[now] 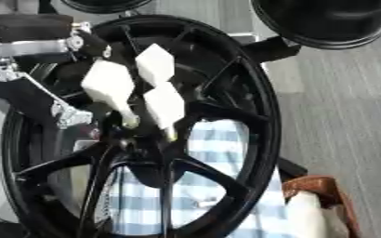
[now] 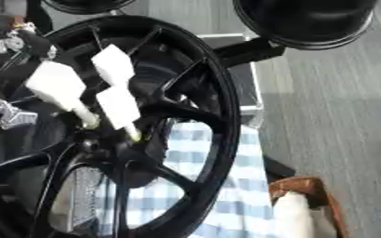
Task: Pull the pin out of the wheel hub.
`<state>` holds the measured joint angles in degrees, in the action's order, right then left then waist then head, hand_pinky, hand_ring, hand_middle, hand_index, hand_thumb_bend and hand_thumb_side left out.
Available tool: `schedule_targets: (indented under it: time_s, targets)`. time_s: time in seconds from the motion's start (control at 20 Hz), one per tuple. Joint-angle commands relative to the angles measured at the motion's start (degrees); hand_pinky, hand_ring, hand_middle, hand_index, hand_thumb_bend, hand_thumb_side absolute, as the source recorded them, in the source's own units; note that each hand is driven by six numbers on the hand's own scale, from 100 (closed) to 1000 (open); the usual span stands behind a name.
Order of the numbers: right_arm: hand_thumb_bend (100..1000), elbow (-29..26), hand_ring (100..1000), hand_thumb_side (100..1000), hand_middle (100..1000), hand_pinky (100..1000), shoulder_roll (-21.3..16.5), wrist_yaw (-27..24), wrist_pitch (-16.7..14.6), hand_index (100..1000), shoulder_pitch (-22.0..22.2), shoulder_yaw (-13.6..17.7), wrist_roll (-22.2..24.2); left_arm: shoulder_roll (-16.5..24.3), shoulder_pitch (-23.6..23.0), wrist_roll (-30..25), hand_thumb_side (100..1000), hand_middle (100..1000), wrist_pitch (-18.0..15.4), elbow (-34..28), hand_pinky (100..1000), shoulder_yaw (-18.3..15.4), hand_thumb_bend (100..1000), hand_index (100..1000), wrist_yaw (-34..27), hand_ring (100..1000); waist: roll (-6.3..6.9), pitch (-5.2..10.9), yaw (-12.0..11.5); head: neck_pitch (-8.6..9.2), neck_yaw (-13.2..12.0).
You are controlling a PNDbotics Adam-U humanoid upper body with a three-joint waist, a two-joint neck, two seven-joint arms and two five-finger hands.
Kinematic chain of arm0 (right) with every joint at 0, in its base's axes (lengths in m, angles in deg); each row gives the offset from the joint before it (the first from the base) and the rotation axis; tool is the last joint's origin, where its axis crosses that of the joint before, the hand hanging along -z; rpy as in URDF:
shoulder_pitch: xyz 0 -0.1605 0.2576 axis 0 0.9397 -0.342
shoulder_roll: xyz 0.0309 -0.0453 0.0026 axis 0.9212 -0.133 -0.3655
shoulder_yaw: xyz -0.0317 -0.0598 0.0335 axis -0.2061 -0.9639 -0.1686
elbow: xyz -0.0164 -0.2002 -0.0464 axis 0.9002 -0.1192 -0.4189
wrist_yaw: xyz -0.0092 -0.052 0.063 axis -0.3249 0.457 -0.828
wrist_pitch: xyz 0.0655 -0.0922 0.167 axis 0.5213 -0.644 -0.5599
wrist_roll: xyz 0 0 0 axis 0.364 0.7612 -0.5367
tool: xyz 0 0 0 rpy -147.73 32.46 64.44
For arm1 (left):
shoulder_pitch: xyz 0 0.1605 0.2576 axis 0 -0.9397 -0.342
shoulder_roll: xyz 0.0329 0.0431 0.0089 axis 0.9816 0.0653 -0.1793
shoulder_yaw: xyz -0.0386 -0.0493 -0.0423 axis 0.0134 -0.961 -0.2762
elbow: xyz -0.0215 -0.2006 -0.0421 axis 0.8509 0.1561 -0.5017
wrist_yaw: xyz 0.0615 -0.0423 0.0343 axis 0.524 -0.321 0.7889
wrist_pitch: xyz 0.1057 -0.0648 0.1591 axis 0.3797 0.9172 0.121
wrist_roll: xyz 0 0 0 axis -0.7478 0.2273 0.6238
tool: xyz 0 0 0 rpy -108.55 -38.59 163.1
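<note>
Our left hand (image 1: 137, 88) comes in from the upper left, its metal fingers (image 1: 164, 103) reaching down toward the centre of the wheel hub (image 1: 137, 144). The fingertips are up and left of the hub, where a small yellowish tip (image 1: 171, 136) shows, perhaps the pin; we cannot tell whether the fingers pinch it. That bit seems to run in line with a white block, slanting down toward the hub. The black wheel (image 2: 226, 125) stands on edge, filling our view, its spokes fanning out from the hub. Through the spokes we see a blue-and-white checked cloth (image 1: 218, 144). Lower right lies a brown object (image 2: 304, 186); behind is grey floor (image 1: 340, 116).
</note>
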<state>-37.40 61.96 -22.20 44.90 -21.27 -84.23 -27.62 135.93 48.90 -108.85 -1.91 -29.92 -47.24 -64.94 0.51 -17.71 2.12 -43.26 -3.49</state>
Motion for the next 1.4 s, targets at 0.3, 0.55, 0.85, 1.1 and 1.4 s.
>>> schedule_targets:
  time_s: [0.3,0.55,0.85,1.1,1.4]
  targets:
    - [100,-0.7,525,601,430,712,-2.7,-0.7,-0.6,748,0.6,0.9,0.0,1.2,1.3,4.3,261,136,3.1,-0.3,404,-7.2,100,345,-7.3,222,-0.09,3.15,-1.3,-0.83,1.1]
    - [100,-0.7,525,600,430,712,-2.8,-0.6,-0.6,748,1.2,1.7,-0.5,4.4,-2.7,8.5,275,143,7.2,0.0,412,-13.8,100,358,-10.8,229,0.03,3.91,-2.2,-0.85,1.4]
    - [100,-0.7,525,603,430,711,-2.7,-0.3,-0.4,748,1.0,2.0,-1.0,6.5,-10.5,17.8,299,155,11.5,8.2,444,-23.7,100,381,-8.9,242,0.63,3.63,-2.5,-0.85,2.1]
    - [100,-0.7,524,605,429,711,-2.2,-0.1,-0.1,748,0.7,1.9,-1.2,6.0,-14.0,24.2,300,177,10.7,18.5,487,-27.6,100,410,-6.9,265,0.57,2.59,-2.5,0.37,3.5]
    - [100,-0.7,522,609,427,710,-1.4,0.1,0.1,748,0.5,1.7,-1.3,5.0,-16.4,27.6,283,203,9.7,26.6,501,-28.5,100,435,-1.0,290,0.27,1.59,-2.5,0.85,3.7]
